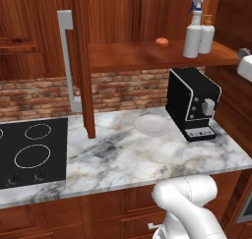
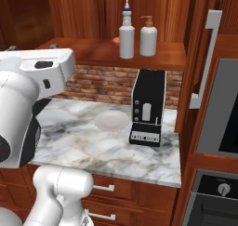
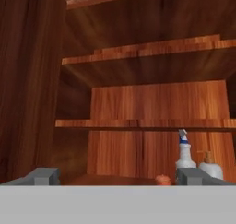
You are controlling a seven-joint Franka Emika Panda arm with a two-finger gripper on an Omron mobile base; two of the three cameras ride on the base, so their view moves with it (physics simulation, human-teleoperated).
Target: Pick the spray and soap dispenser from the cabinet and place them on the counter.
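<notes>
Fingers (image 3: 44,176) of the white arm's two-finger gripper (image 3: 119,177) stand spread as wide as they go, with nothing between them and nothing touched; they face into the open dark reddish-brown wooden cabinet (image 3: 152,103) from a little way off.

On the cabinet's bottom shelf, the slim grey-white spray bottle with the blue-and-white trigger (image 1: 192,34) stands upright, long axis vertical, just beside the squat grey-white soap dispenser with the orange-tan pump (image 1: 206,35), also upright. In the hand view the spray (image 3: 185,155) sits just left of the dispenser (image 3: 210,165). Both stand near the shelf's front edge at its right end. A small orange round fruit (image 1: 162,41) lies further in, apart from them, and the shelf to its left is bare.

Below, the white-and-grey veined marble counter (image 1: 128,159) has open room in front of a pale round plate (image 1: 153,124) and left of a black coffee machine (image 1: 192,103), up to the black cooktop (image 1: 32,152).
</notes>
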